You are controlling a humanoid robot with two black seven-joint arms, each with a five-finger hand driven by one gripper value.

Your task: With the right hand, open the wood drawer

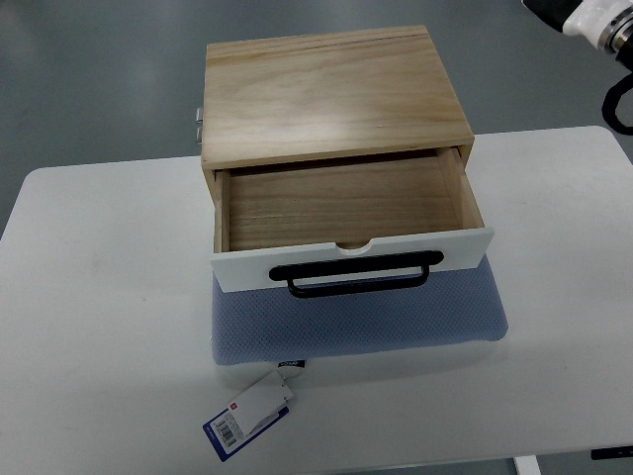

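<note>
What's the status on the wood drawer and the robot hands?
Right arm at top right corner, robot hand out of frame. Left not in view. Wood drawer pulled open, empty. Black handle unobstructed.

Matt wooden drawer (341,203) (glossy black handle (361,274))

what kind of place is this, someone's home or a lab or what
Most likely a lab or test workspace, not a home. A plain white table on a bare grey floor holds just one wooden drawer box, pulled open on a blue mat with its retail tag attached, and a robot arm shows top right.
</note>
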